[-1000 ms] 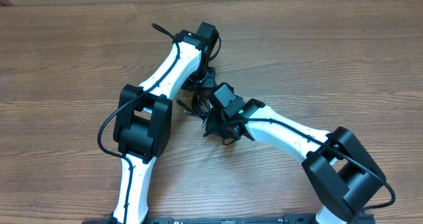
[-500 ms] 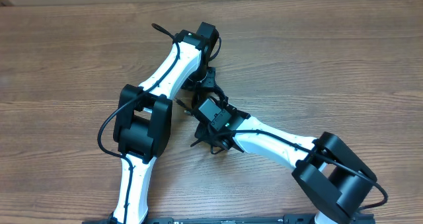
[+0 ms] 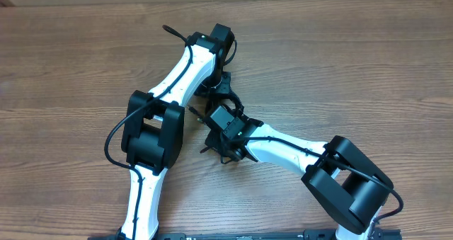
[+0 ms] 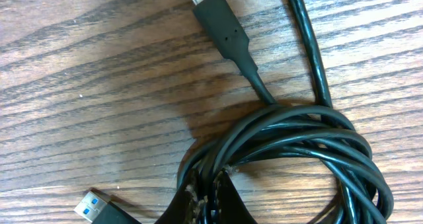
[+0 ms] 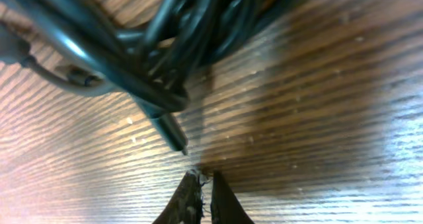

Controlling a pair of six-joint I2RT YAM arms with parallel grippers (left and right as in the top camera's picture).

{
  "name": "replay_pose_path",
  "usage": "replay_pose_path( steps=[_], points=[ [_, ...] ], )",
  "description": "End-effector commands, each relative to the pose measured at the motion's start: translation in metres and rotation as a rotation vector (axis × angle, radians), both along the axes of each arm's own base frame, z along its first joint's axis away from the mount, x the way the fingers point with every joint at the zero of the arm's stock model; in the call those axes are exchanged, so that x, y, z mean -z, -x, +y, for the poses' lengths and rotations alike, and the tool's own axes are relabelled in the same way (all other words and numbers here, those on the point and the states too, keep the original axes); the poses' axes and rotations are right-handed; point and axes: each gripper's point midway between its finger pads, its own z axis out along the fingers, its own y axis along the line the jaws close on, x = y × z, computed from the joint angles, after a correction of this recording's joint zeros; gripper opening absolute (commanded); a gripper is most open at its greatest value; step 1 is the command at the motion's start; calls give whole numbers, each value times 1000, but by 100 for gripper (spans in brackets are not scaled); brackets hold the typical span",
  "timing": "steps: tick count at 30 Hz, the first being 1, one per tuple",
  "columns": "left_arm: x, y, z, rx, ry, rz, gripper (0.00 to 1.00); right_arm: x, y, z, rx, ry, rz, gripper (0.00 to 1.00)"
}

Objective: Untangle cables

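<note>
Two white robot arms meet over a wooden surface (image 3: 354,70), seen from above. The cables (image 4: 297,135), thin black cords wound into one loose coil, lie near the middle of the surface, mostly hidden between the two wrists.

Over the last second the right arm (image 3: 283,146) has swung left and a little nearer, its elbow following. Its wrist now sits just beside the coil's near side. This looks like lining up a second hold, with the coil still wound and the untangling barely begun.

The left arm (image 3: 180,73) stretches from the near left toward the far middle, its wrist tipped down over the coil. The left jaws are together, and their fingertips (image 4: 198,204) touch the coil's edge. I cannot tell whether a strand is pinched.

The right jaws are together on nothing, their fingertips (image 5: 188,197) low over bare wood, with the cords just beyond. One slim black plug (image 4: 218,22) lies free on the left side.
</note>
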Motion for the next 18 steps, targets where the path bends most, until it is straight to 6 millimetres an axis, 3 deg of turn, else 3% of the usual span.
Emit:
replay_pose_path(
  steps=[1, 18],
  points=[
    [-5, -2, -1, 2, 2, -11, 5, 18, 11, -2, 1, 21, 61, 7],
    [-5, -2, -1, 2, 2, -11, 5, 18, -22, -26, 93, 90, -44, 4]
  ],
)
